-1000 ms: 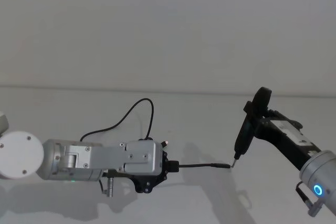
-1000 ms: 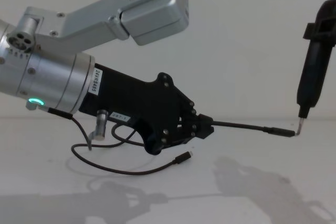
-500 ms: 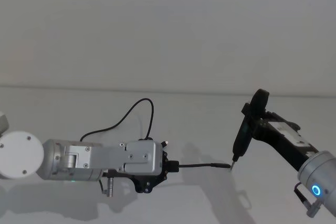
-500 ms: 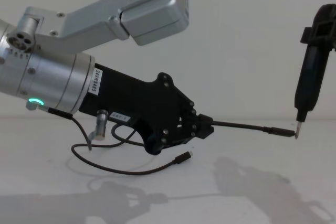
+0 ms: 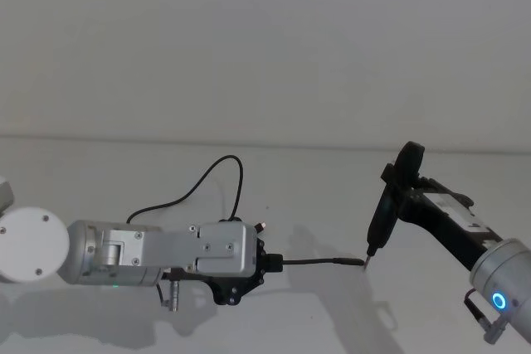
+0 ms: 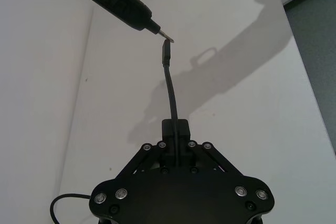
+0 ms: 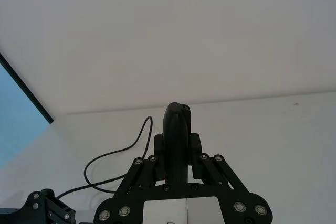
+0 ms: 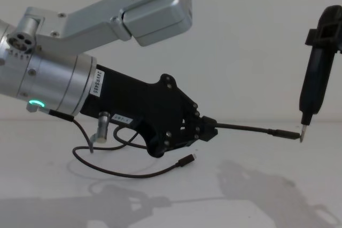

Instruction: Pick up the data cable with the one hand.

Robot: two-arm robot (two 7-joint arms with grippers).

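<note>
The left gripper is already clamped on one branch of the data cable, holding it stiffly out above the desk, while the other plug end and the slack loop lie on the surface below. The right gripper is closed around a slim dark tool whose pin tip sits at the held plug, touching it or just shy, hard to say from here. The grasp looks made; the cable is being held still, with the tool tip at the plug.
</note>
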